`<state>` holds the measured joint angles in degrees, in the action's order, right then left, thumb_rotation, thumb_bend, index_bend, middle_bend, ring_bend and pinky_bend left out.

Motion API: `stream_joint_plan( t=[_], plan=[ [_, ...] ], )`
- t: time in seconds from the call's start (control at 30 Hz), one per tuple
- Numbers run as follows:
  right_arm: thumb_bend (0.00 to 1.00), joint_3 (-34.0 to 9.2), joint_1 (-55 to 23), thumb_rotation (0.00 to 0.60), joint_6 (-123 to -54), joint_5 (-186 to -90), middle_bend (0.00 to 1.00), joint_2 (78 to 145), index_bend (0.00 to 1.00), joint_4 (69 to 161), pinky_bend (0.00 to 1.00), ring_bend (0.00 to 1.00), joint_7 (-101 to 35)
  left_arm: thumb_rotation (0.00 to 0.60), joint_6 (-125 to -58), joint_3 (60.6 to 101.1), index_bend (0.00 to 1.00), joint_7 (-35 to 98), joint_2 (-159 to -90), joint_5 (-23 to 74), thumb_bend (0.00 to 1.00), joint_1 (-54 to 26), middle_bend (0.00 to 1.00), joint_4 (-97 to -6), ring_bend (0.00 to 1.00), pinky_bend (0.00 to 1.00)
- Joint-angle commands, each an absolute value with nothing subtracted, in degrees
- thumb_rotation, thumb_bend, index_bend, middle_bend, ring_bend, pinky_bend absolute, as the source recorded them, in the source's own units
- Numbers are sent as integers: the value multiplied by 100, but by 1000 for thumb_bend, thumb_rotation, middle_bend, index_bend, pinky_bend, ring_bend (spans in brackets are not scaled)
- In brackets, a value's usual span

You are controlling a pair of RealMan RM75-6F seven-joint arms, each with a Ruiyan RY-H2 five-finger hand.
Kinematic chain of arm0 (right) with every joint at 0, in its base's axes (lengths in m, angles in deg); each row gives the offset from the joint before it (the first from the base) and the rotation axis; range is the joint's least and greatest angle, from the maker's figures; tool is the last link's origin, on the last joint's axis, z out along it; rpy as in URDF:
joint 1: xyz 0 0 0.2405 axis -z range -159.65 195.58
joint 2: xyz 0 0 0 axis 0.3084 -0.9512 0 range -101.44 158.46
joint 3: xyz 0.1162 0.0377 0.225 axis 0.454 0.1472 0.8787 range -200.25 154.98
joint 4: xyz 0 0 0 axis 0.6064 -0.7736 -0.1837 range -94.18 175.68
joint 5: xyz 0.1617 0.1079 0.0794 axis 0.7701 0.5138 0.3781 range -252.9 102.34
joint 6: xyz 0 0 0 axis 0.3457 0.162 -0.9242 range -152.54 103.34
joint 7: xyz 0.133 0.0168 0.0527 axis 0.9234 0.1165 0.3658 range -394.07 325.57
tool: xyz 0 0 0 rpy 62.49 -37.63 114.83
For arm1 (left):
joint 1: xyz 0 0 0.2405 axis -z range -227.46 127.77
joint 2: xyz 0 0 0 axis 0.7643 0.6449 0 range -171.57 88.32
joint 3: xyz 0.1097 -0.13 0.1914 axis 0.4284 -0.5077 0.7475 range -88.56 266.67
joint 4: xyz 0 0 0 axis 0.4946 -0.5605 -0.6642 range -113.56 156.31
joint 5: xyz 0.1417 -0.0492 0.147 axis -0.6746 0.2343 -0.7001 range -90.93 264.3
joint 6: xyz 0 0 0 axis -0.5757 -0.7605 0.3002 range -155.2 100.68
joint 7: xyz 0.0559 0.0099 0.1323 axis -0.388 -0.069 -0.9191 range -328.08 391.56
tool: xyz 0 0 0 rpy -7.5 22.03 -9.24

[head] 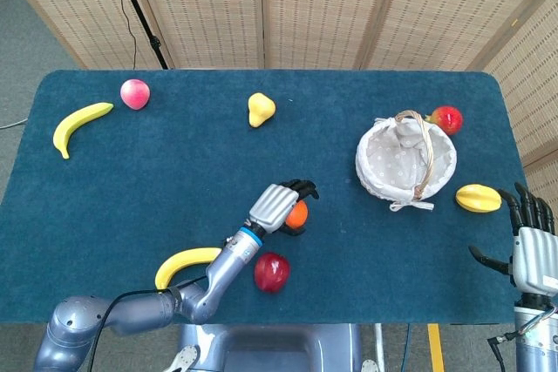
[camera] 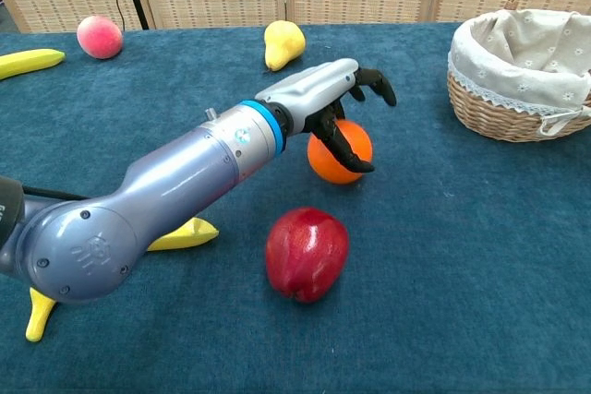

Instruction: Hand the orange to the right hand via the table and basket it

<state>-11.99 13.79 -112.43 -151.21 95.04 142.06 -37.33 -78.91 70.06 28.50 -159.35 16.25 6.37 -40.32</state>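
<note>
Fingers [camera: 369, 80] of the left hand [camera: 323, 99] spread loosely over the orange [camera: 343, 156], thumb touching its side.

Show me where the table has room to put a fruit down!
Lots of bare cloth lies between the orange and the basket, and between the banana and the pear. It is crowded near the front, where the left hand, the red apple and another banana sit close.
</note>
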Motion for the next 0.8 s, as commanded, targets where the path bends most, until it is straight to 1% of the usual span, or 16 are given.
stream_joint_plan(
  t=[0.03,0.13,0.2,0.4,0.53,0.7,0.8],
  plan=[
    [0,-1200,1376,600,-11239,-15130,31,9506,131,14206,0,0,-3737,600,-7815,6991,117,2772,-15820,1693,98,634,21,-4130,26,151],
    [0,-1206,1368,600,-11225,-15143,31,9512,131,14215,0,0,-3743,600,-7694,7001,53,2588,-15678,1826,77,624,0,-4266,0,34],
    [0,-1213,1367,600,-11217,-15156,31,9510,131,14225,0,0,-3731,600,-7646,7002,29,2507,-15613,1922,68,605,0,-4357,0,2],
    [0,-1213,1362,600,-11198,-15154,31,9511,132,14228,0,0,-3719,600,-7655,7029,26,2343,-15436,2037,66,553,0,-4624,0,0],
    [0,-1206,1361,600,-11193,-15137,31,9517,132,14209,0,0,-3726,600,-7840,7064,26,2238,-15252,1990,66,454,0,-4882,0,0],
    [0,-1166,1359,600,-11159,-15005,31,9542,132,14119,0,0,-3725,600,-8277,7059,26,1823,-14599,1988,67,170,0,-5723,0,0],
    [0,-1145,1339,600,-11089,-14917,31,9567,131,14047,0,0,-3704,600,-8704,7133,26,1403,-13926,2018,67,-190,0,-6596,0,0]
  ],
)
